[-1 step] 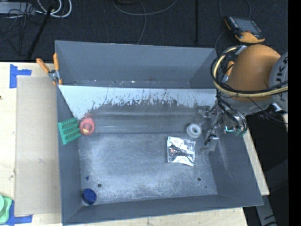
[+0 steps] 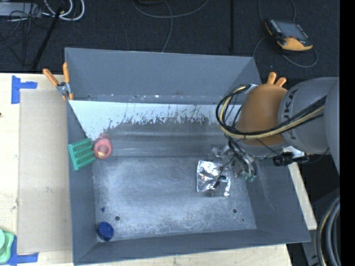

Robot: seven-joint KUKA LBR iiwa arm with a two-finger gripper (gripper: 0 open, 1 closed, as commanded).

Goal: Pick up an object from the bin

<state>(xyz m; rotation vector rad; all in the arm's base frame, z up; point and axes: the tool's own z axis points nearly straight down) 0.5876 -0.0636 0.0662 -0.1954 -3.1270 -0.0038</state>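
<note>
Your gripper hangs low by the right wall of the bin; you cannot tell how wide it stands. The crumpled foil wad lies just beside it, on the side toward the left wall.

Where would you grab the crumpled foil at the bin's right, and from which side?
Probably across its raised middle, from straight above. The foil lies low on the bin floor, clear of the walls; its creases give something to pinch. The gripper hangs by its upper right corner.
</note>
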